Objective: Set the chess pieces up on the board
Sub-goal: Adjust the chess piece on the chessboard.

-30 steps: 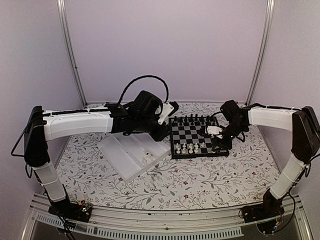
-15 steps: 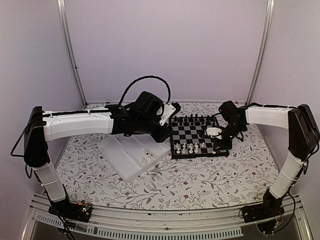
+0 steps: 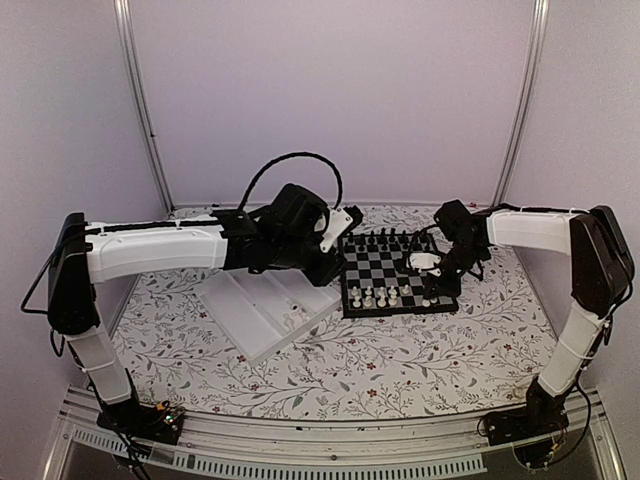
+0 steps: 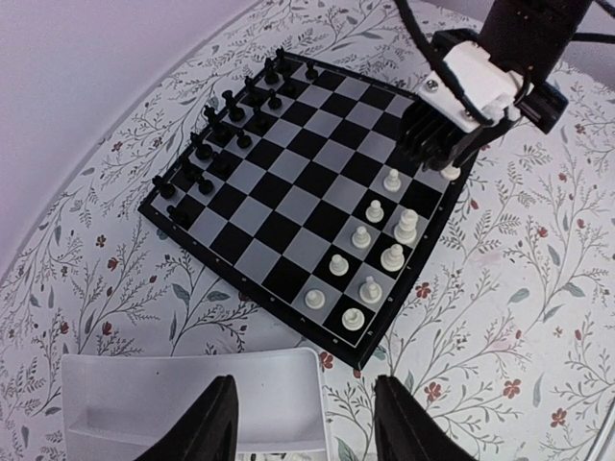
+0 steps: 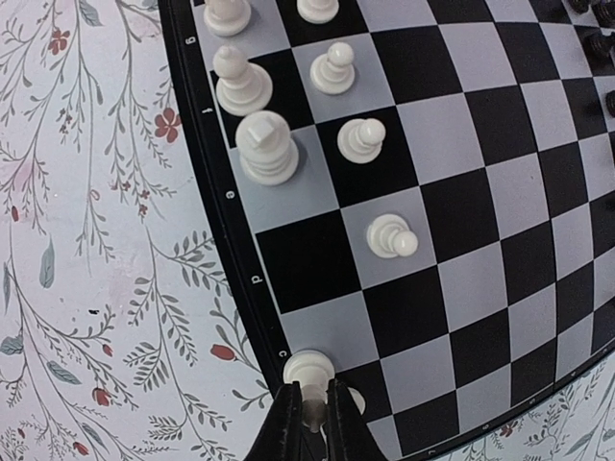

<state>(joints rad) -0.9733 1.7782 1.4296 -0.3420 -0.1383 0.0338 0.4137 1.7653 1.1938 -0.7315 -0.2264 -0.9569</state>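
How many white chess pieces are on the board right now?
10. Five pawns in one row, four taller pieces along the board's edge, one piece pinched in the right claw, which may hide more.

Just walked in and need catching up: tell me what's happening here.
The right gripper is pinching a white piece on the board, in its edge row. The left gripper hangs open over the white tray, holding nothing. Several other white pieces stand nearby; black pieces line the opposite side.
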